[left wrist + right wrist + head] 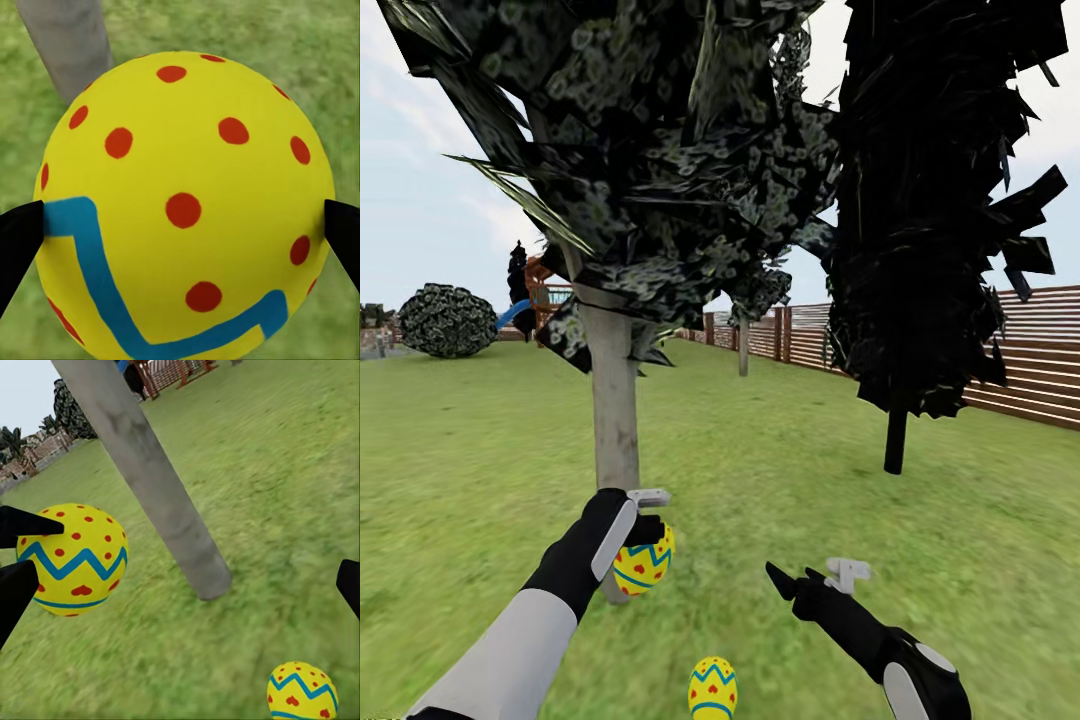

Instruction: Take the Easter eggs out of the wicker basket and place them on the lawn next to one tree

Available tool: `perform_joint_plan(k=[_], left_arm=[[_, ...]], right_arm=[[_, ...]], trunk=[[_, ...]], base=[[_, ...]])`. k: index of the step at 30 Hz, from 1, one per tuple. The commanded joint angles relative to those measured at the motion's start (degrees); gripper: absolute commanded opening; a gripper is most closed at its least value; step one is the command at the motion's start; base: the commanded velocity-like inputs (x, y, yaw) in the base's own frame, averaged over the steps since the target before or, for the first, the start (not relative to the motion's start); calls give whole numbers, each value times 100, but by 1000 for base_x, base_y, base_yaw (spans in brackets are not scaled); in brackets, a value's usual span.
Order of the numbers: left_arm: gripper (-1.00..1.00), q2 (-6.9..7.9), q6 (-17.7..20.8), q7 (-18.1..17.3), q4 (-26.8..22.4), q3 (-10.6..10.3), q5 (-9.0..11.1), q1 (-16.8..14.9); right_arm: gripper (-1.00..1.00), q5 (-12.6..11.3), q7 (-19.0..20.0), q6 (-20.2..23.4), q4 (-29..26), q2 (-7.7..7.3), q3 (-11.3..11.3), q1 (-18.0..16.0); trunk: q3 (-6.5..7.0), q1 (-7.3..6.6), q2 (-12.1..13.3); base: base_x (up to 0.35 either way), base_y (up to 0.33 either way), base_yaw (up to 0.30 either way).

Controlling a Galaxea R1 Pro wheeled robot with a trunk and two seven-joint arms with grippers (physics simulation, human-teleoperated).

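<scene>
Holding: the left claw [643, 545] grips one yellow Easter egg [643, 563] with red dots and a blue zigzag band, raised just in front of the foot of the tree trunk [614, 415].
Left claw up close: in the left wrist view the held egg [184, 206] sits between two black fingertips [19, 240], one pressed to each side, with grass and the grey trunk [67, 41] behind it.
Right claw: the right claw [815, 580] hovers low over the lawn [760, 470], well apart from the left one; its black fingers are spread wide and hold nothing. In the right wrist view its dark fingertips [349, 585] sit at opposite edges, far apart.
Egg on the grass: a second egg [713, 688] lies on the lawn between the two arms, near the tree's base. The right wrist view shows the second egg [302, 691] on the grass a little out from the trunk [150, 484], and the held egg [73, 559] beside that trunk.
Tree: a straight pale grey trunk under dark foliage with pale blotches.
Surroundings: a second, black-leaved dark tree [920, 200] stands to the right, a brown slatted fence [1030, 365] runs behind it, and a round bush [448, 320] sits far off at the left.
</scene>
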Motion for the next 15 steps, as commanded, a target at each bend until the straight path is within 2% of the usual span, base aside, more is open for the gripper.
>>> perform_joint_plan(k=[1, 15], left_arm=[[-100, -2, 11, 54, -3, -12, 64, -3], [-100, -16, -4, -27, -8, -12, 91, -5]], right_arm=[[100, -29, 5, 34, -6, 2, -8, -4], [100, -98, 14, 34, -4, 2, -39, -5]], trunk=[[0, 0, -3], [83, 22, -43]], base=[[131, -58, 209], [18, -7, 209]])
